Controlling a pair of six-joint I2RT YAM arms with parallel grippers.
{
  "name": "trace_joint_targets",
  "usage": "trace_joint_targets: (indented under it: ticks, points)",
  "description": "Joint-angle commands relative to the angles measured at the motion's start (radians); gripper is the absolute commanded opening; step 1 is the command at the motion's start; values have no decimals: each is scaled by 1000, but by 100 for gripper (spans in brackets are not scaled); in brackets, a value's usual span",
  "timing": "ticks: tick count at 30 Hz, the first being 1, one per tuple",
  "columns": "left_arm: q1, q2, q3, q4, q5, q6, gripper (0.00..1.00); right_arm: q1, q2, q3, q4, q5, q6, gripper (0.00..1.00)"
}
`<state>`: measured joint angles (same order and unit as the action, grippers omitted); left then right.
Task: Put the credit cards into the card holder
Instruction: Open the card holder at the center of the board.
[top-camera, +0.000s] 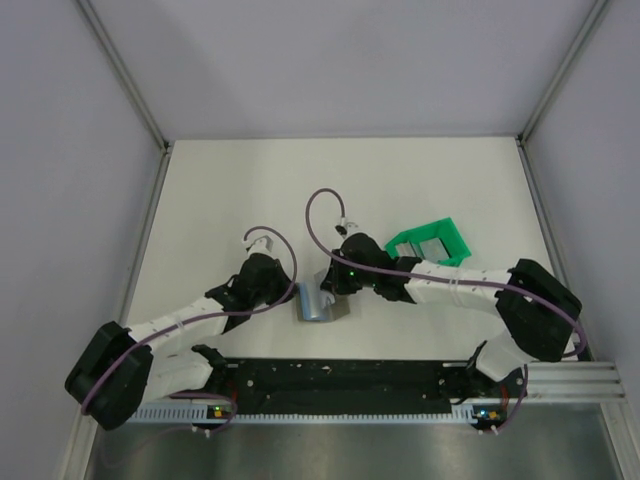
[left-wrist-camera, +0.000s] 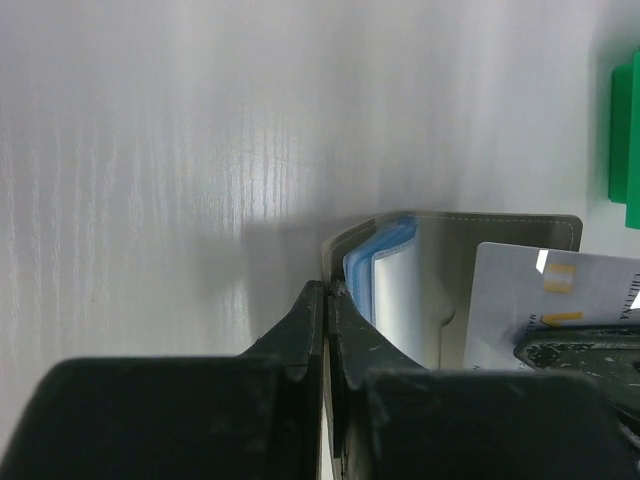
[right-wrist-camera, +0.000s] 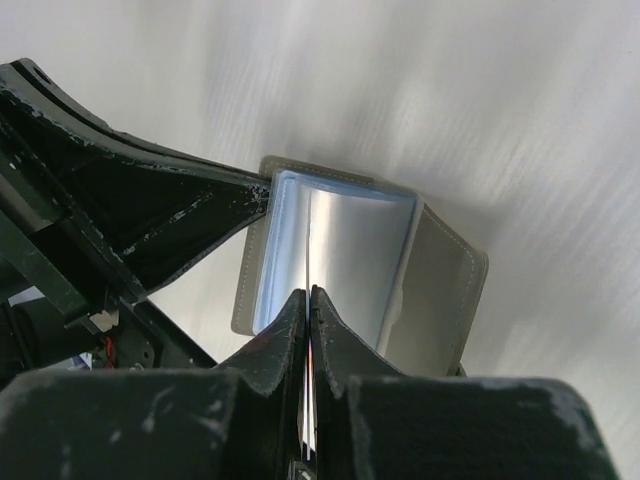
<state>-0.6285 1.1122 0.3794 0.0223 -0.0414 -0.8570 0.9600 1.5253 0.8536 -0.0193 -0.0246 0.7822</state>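
The card holder (top-camera: 313, 303) lies open on the table between the two grippers, with pale blue-grey sleeves (left-wrist-camera: 385, 270) and a grey outer flap (right-wrist-camera: 450, 290). My left gripper (left-wrist-camera: 328, 288) is shut on the holder's left flap and holds it up on edge. My right gripper (right-wrist-camera: 309, 292) is shut on one credit card (right-wrist-camera: 307, 240), seen edge-on, whose front edge is still just short of the holder's sleeves. In the left wrist view that card (left-wrist-camera: 520, 300) shows white with gold marks, to the right of the sleeves. More grey cards (top-camera: 430, 247) lie in the green tray.
The green open tray (top-camera: 405, 243) sits right of the holder, close behind the right arm; its corner shows in the left wrist view (left-wrist-camera: 625, 130). White walls with metal posts enclose the table on three sides. The arms' base rail (top-camera: 340, 385) runs along the near edge.
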Motion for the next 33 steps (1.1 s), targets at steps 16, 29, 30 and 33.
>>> trace_joint_targets:
  ticks: [16,29,30,33]
  points:
    - [0,-46,12,2,9,7,0,82,145,107,96,89,40,0]
    - [-2,-89,18,-7,23,-4,0,169,162,216,-139,333,-1,0]
    - [-2,-94,18,-13,23,-4,0,169,159,222,-157,347,-7,0]
    - [-4,-104,21,-18,23,-4,0,172,154,243,-223,377,-29,0]
